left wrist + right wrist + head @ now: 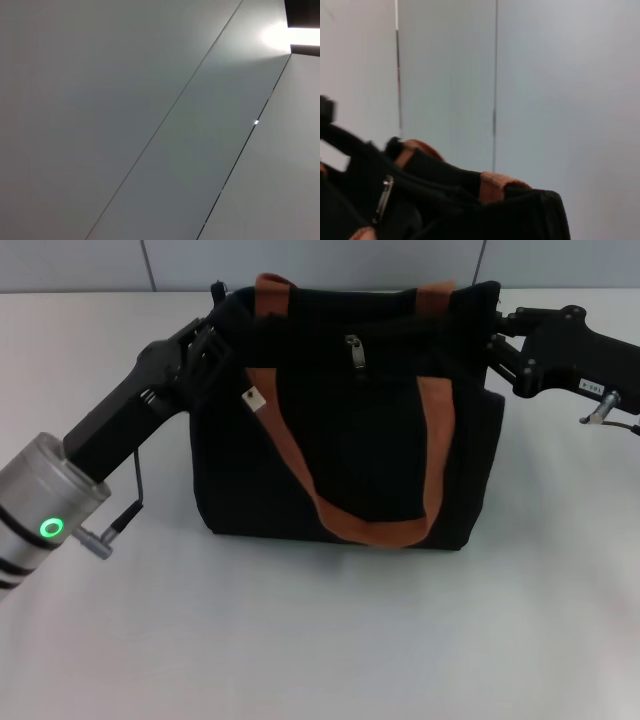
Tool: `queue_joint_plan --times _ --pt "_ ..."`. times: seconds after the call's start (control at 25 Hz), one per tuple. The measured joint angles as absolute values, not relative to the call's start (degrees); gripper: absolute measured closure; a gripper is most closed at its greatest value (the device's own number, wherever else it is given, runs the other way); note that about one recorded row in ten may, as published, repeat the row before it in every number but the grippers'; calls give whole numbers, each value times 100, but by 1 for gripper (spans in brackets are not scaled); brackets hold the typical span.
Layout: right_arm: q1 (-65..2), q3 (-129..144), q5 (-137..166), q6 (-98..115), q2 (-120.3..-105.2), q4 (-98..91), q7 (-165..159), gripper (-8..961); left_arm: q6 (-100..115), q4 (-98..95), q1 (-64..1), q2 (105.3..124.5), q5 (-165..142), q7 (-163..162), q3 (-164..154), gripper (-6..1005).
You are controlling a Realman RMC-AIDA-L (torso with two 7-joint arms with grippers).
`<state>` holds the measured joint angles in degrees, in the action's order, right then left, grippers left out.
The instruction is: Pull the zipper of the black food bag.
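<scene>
The black food bag (350, 440) stands upright mid-table, one rust-orange handle loop hanging down its front. The zipper (355, 353), a small silver pull, lies near the middle of the top edge. It shows again in the right wrist view as a zipper (383, 198) on the black food bag (520, 215). My left gripper (218, 318) is pressed against the bag's top left corner. At the top right corner is my right gripper (495, 332). Both merge with the black fabric. The left wrist view shows wall panels and a bright light.
A small pale tag (254, 400) hangs on the bag's front near the left handle. The white table (330, 640) spreads out in front of the bag. A grey panelled wall (300, 260) rises just behind it.
</scene>
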<state>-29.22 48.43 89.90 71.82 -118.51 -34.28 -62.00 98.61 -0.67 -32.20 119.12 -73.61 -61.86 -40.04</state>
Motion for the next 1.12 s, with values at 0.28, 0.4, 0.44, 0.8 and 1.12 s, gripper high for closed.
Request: queue_joint_plan --times 0.28,0.4,0.44,0.8,1.12 --pt "-2883 4758 8907 6902 -11879 -3445 -6719 791 10092 -72 -2987 11906 -7363 -6393 -4007 975" --pt "-2724 4553 8660 7357 -11894 -3475 -6746 793 10110 -93 -2982 11907 -7360 -6399 -4010 976" --pt "-2637 4486 8526 7663 -11897 -3481 -6738 793 10100 -111 -2987 11906 -7363 -6399 -4018 976" --pt "-2407 4433 8463 8792 -11882 -3784 -8051 760 9849 -337 -3008 11901 -7377 -6337 -4043 975" --pt "-3206 4489 8826 9997 -11323 -3715 -12121 302 9822 -411 -3007 11909 -7358 -6257 -4044 976"
